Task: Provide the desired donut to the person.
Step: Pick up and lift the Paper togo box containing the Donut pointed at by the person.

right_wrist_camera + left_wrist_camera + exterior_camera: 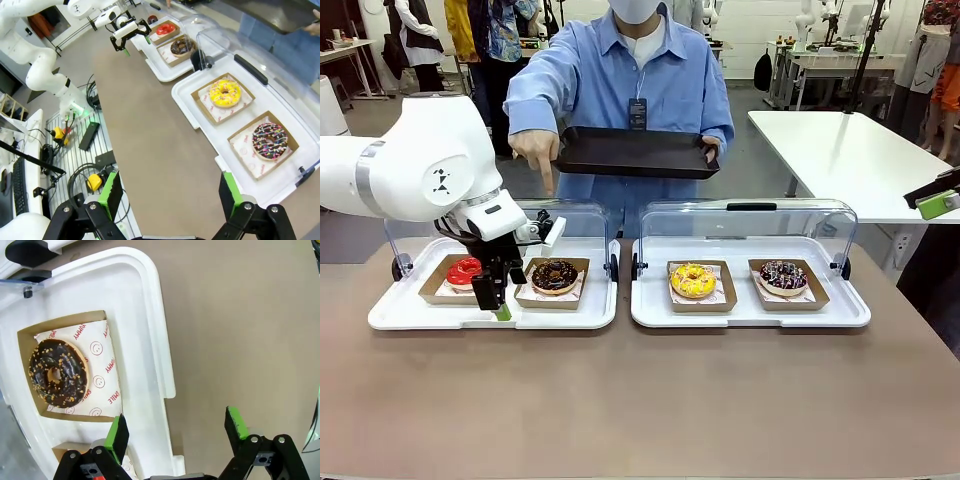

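Note:
Across the table the person (pixel 640 80) points a finger (pixel 548 182) down at the left tray (pixel 490 315) and holds a black serving tray (pixel 635 153). That left tray carries a red donut (pixel 464 270) and a chocolate donut with nut crumbs (pixel 554 275) (pixel 57 372). My left gripper (pixel 498 298) (pixel 177 432) hangs open over its front rim, between the two donuts, holding nothing. The right tray (pixel 750 315) holds a yellow donut (pixel 693 280) (pixel 225 93) and a chocolate sprinkled donut (pixel 783 275) (pixel 270 141). My right gripper (pixel 170 192) is open and empty, high above the table at the right.
Both trays have clear lids (pixel 750 215) standing open at their far side. Each donut lies in a brown paper boat. A white table (pixel 850 150) stands at the back right. Bare brown tabletop (pixel 640 400) stretches in front of the trays.

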